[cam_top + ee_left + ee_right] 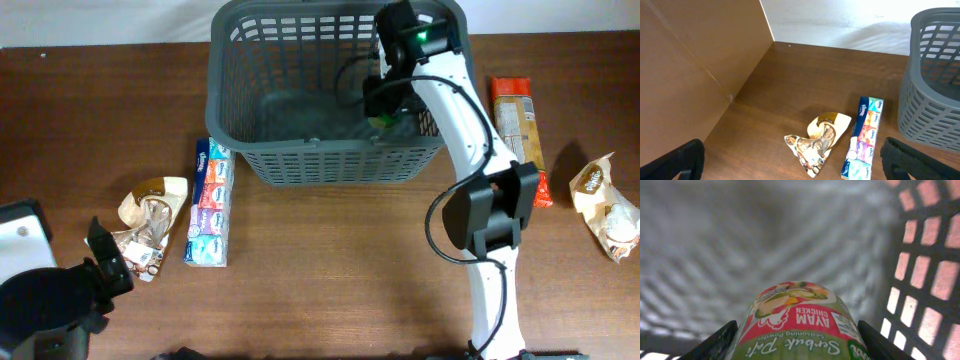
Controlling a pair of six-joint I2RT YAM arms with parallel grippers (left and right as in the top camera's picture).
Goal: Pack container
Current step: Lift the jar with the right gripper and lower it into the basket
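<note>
At the top middle of the overhead view, a big dark grey basket (300, 165) sits on the brown table (330, 270). It has slotted sides and a thick rim.

The right arm reaches over the right side of the basket and down into it. The right gripper (383, 108) is clamped on a green and red seasoning pack (797, 325), with one finger on each side. In the right wrist view the pack has a chicken drawing and the word "CHICKEN" on it. It is inside the basket, near the right wall (920, 280). I cannot tell if the pack touches the bottom.

Down in the lower left corner of the overhead view, the left gripper (105, 258) has its fingers spread wide and holds nothing. A crumpled brown and cream packet (150, 215) lies just beside it. A long blue tissue pack (210, 215) lies between that packet and the basket, close to the basket's left corner.

On the right side of the overhead view, a long orange pack (518, 130) lies near the basket. A white and tan bag (605, 205) lies further right, near the edge of the frame.
</note>
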